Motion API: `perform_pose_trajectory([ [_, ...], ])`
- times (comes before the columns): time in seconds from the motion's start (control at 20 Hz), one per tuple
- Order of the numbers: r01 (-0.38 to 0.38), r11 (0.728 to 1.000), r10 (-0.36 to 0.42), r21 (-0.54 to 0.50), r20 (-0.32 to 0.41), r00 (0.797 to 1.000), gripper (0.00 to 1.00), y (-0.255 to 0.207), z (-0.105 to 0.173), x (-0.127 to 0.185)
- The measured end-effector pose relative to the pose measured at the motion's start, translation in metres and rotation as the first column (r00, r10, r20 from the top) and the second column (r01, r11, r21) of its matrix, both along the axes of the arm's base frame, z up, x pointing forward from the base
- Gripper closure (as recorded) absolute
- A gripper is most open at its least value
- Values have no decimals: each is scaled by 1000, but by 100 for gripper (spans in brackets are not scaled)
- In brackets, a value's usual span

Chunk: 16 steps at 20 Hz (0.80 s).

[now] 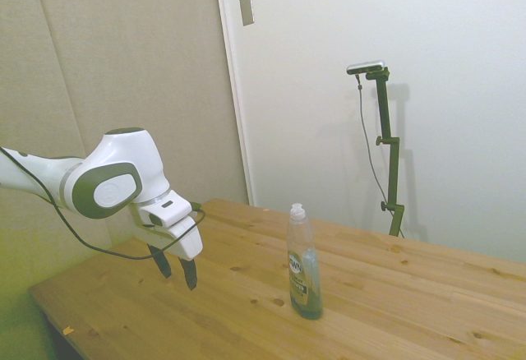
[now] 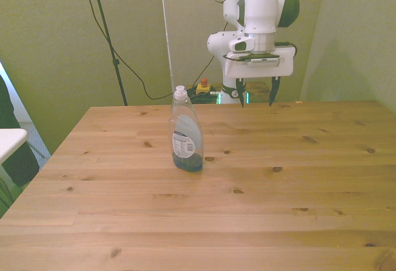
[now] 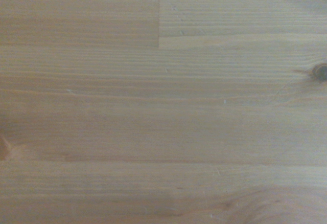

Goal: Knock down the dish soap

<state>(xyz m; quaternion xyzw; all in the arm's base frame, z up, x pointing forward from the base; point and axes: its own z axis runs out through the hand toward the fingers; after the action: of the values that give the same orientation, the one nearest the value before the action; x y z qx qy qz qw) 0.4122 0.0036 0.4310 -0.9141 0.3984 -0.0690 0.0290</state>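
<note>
Item: dish soap (image 2: 186,136), upright, mid-bench, nearer the front view's left edge. Tool (image 2: 255,98): released, empty, hovering near the robot-side edge, well apart from it. Risk I note: a low strike slides the bottle; a high pass clears the cap.

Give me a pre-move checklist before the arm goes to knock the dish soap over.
1. Dish soap upright on the table, not yet knocked: ok.
2. Gripper empty, fingers open: ok.
3. Gripper apart from the bottle, no contact: ok.
4. Path between gripper and bottle free of other things in side and front views: ok.
5. Bare table around the bottle for it to fall on: ok.
6. Bottle in the wrist view: not ok, only wood shows.
</note>
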Motion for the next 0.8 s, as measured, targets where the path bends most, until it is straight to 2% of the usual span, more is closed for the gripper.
perform_pose_trajectory([
  [0.05,0,1000,0,0,0,1000,0,0,0,0],
  [0.1,0,1000,0,-1,0,1000,100,0,0,0],
  [0.25,29,1000,-29,3,29,999,100,-9,2,3],
  [0.4,94,996,-95,7,67,993,100,-34,9,9],
  [0.65,201,980,-198,-10,133,971,100,-77,32,25],
  [0.8,251,968,-247,-15,136,959,100,-105,35,41],
])
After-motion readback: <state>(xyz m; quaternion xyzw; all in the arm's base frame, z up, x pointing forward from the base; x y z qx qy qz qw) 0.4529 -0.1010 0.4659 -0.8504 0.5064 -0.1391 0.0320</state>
